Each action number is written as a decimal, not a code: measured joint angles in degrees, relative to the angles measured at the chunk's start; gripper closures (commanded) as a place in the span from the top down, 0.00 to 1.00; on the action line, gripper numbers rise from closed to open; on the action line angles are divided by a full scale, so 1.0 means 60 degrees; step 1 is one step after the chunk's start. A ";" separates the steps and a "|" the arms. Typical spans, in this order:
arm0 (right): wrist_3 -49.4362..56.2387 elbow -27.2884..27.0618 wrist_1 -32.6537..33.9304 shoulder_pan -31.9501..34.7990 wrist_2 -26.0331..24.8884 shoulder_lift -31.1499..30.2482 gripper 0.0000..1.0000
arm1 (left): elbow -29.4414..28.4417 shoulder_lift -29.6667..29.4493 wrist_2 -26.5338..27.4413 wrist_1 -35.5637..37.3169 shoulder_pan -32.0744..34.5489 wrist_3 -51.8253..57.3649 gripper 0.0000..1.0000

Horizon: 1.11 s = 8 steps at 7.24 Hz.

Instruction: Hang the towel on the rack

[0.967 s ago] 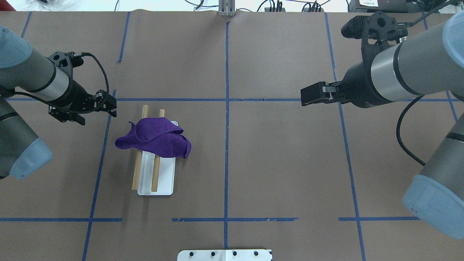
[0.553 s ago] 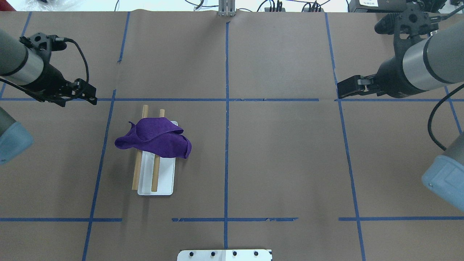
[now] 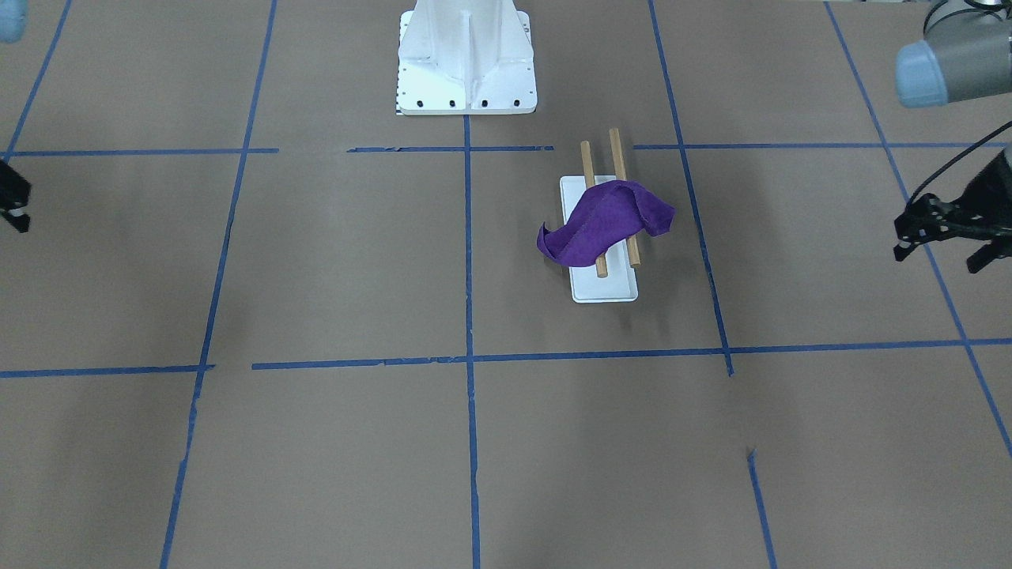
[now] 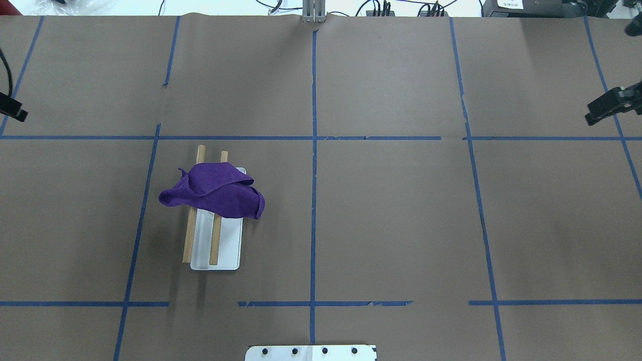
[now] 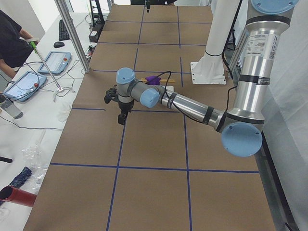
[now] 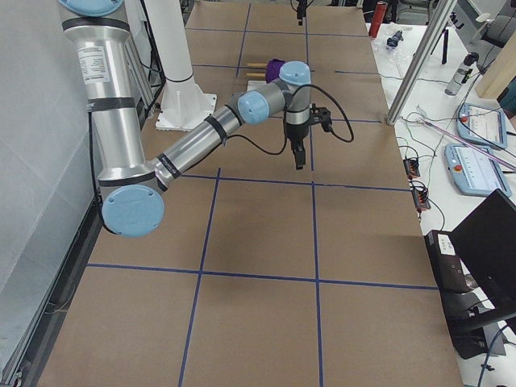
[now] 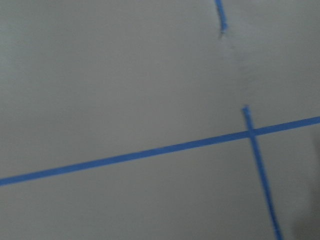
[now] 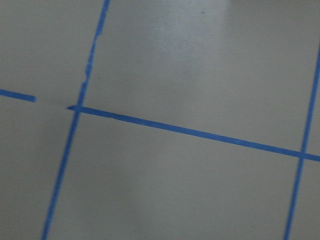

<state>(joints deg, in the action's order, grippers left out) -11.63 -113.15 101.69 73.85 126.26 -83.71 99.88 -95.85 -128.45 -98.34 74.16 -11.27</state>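
A purple towel (image 4: 213, 193) lies crumpled over the far half of both wooden dowels of the rack (image 4: 223, 253), which stands on its white base left of the table's centre. It also shows in the front view, the towel (image 3: 605, 221) on the rack (image 3: 605, 291). My left gripper (image 3: 939, 254) is open and empty, far out by the table's left edge (image 4: 11, 108). My right gripper (image 4: 594, 114) is open and empty at the table's right edge, with only a tip showing in the front view (image 3: 12, 207). Both wrist views show only bare table.
The white robot pedestal (image 3: 466, 63) stands at the near middle edge (image 4: 311, 352). Brown paper with blue tape lines (image 4: 313, 138) covers the table. Tablets and cables lie on a bench (image 5: 24, 84) (image 6: 476, 165) past the table's far edge.
Both arms have swung outward, away from the rack, to the table's side edges. The towel and the rack have not moved.
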 measured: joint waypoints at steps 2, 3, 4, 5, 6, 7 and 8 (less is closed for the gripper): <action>0.2878 0.1473 0.0337 0.1906 0.0480 -0.0131 1.00 | -0.0979 0.0393 -0.0749 0.0031 0.1722 0.2760 1.00; 0.3538 0.1873 0.0401 0.2622 0.0567 -0.0241 1.00 | -0.1106 0.0489 -0.0907 0.0117 0.2320 0.3510 1.00; 0.3849 0.2007 0.0445 0.3080 0.0402 -0.0508 1.00 | -0.0917 0.0644 -0.0985 0.0389 0.2681 0.3818 1.00; 0.3937 0.2039 0.0483 0.3261 0.0236 -0.0860 1.00 | -0.0533 0.0854 -0.1029 0.0873 0.2886 0.3882 1.00; 0.3909 0.2050 0.0513 0.3288 0.0202 -0.1104 1.00 | -0.0239 0.0990 -0.1046 0.1299 0.2964 0.3729 1.00; 0.3879 0.2054 0.0530 0.3249 0.0223 -0.1211 1.00 | -0.0134 0.1056 -0.1056 0.1514 0.2955 0.3223 1.00; 0.3825 0.2062 0.0534 0.3128 0.0257 -0.1248 1.00 | -0.0115 0.1161 -0.1064 0.1578 0.2910 0.2670 1.00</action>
<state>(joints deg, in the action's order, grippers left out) 11.31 -100.79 104.90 92.62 127.80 -91.19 99.20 -88.88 -134.84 -88.87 91.62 4.75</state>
